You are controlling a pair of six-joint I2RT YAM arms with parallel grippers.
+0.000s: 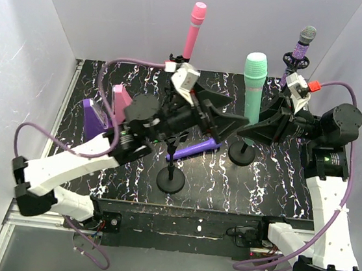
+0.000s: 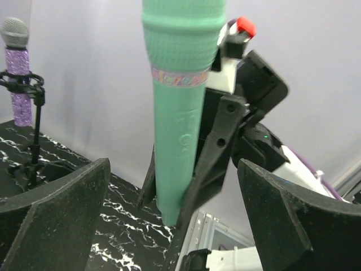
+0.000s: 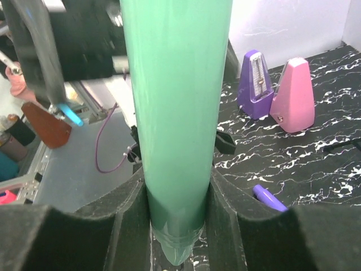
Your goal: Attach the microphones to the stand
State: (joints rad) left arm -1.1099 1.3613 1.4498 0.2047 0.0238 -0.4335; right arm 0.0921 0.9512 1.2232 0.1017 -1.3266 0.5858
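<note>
The mint green microphone stands upright over a round black stand base. My right gripper is shut on its lower body; in the right wrist view the mint green microphone fills the space between the jaws of the right gripper. My left gripper is open and empty just left of it; the left wrist view shows this gripper facing the mint green microphone. The pink microphone and the glittery purple microphone sit on stands at the back. The plain purple microphone lies on the table.
An empty stand is at the front middle. A purple wedge and a pink wedge stand at the left. White walls close in the back and sides of the black marbled table.
</note>
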